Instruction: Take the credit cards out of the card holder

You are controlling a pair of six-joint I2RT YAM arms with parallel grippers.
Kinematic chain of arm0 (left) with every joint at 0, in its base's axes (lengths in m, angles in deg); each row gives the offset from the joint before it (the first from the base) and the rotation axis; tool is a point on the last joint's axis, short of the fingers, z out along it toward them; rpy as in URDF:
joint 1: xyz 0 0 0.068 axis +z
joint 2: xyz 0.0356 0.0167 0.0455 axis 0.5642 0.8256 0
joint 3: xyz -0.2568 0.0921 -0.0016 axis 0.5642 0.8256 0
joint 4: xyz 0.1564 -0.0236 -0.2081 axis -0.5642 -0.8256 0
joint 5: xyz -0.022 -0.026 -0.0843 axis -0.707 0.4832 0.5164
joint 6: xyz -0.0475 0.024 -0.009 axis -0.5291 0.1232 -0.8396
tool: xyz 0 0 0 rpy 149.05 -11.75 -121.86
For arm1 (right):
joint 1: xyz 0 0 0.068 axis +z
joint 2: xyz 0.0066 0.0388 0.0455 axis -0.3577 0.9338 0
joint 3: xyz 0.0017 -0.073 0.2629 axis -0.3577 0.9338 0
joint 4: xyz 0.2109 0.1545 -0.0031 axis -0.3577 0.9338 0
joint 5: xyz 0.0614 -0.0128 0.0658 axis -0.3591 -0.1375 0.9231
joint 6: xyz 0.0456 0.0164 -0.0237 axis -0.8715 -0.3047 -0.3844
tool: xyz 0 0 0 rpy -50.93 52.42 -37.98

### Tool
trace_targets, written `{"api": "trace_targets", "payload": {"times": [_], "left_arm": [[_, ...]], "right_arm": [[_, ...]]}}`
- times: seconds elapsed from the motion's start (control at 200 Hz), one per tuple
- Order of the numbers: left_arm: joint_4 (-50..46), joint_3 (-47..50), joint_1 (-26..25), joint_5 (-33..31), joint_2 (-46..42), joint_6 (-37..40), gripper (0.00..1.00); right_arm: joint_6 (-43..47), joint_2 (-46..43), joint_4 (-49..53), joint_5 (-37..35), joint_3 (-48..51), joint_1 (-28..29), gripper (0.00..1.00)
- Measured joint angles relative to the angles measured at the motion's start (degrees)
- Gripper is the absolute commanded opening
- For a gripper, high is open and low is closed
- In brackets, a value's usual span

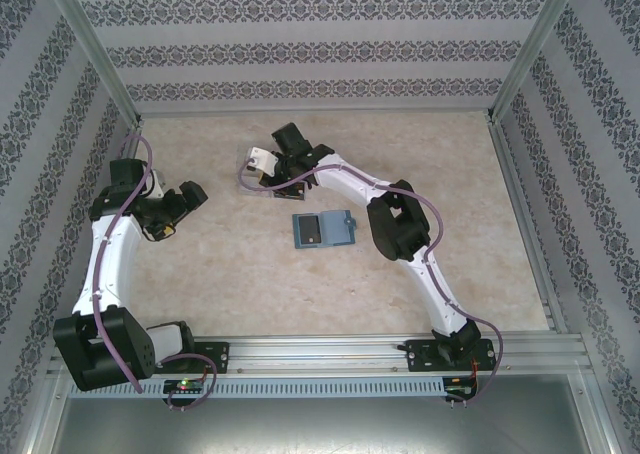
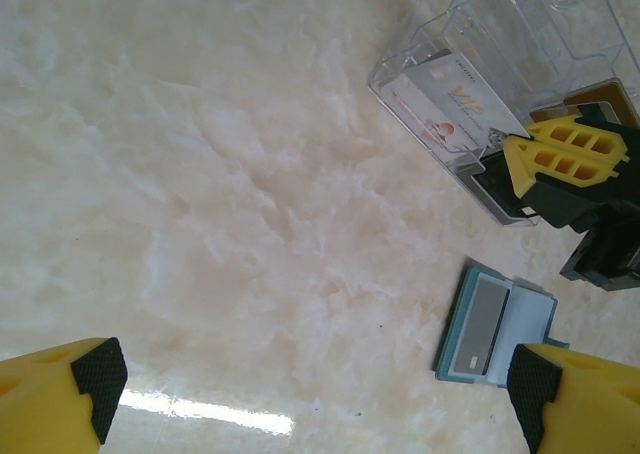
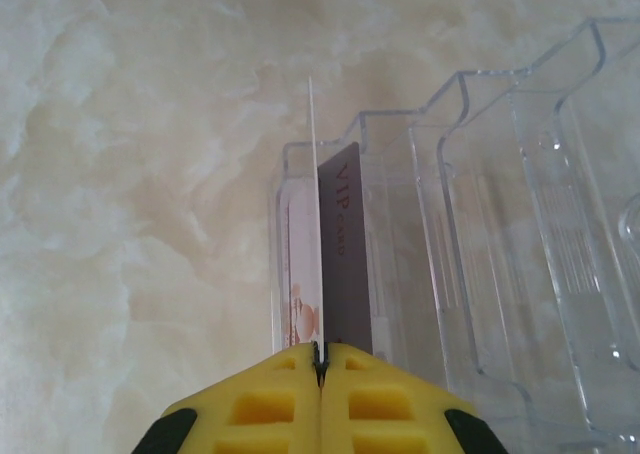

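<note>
The card holder (image 1: 322, 230), a blue-grey wallet, lies open and flat mid-table with a grey card (image 2: 483, 324) in its left half. My right gripper (image 3: 320, 352) is shut on a thin pale card (image 3: 316, 224) seen edge-on, held upright over the front slot of a clear stepped stand (image 3: 480, 244). That slot holds a mauve VIP card (image 3: 345, 244) and a white picture card (image 3: 295, 284). My left gripper (image 2: 312, 394) hangs open above bare table, left of the card holder (image 2: 497, 326), with nothing between its fingers.
The clear stand (image 1: 258, 164) sits behind the wallet toward the back of the table, with the right gripper (image 2: 565, 154) over it. An orange-brown card edge (image 2: 598, 94) shows beside those fingers. Patterned walls and metal posts enclose the marble tabletop (image 1: 200, 264).
</note>
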Motion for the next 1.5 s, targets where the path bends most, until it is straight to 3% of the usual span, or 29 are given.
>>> {"api": "trace_targets", "payload": {"times": [0.215, 0.485, 0.724, 0.844, 1.164, 1.339, 1.504], "left_arm": [[0.0, 0.0, 0.0, 0.3, 0.0, 0.0, 1.00], [0.0, 0.6, 0.0, 0.8, 0.0, 0.0, 1.00], [0.0, 0.8, 0.0, 3.0, 0.3, 0.3, 1.00], [0.0, 1.2, 0.0, 3.9, 0.5, 0.4, 1.00], [1.7, 3.8, -2.4, 6.8, 0.7, -1.3, 1.00], [4.1, 3.8, -9.2, 5.6, 1.9, -4.4, 1.00], [7.1, 3.3, -19.4, 1.7, 5.4, -8.9, 1.00]], "right_arm": [[0.1, 0.1, 0.2, -0.5, 0.0, -0.4, 0.25], [-2.9, -0.9, 0.1, -0.3, 1.1, -0.4, 0.34], [-14.7, -14.6, -2.5, -0.5, 14.1, -0.3, 0.57], [-22.6, -24.6, -5.6, -2.4, 23.6, -0.3, 0.63], [-40.2, -42.3, -6.3, -6.5, 47.2, -0.8, 0.65], [-51.6, -43.8, -6.8, -5.3, 55.1, -3.1, 0.60], [-60.4, -42.8, -8.9, -1.3, 59.5, -5.3, 0.53]]}}
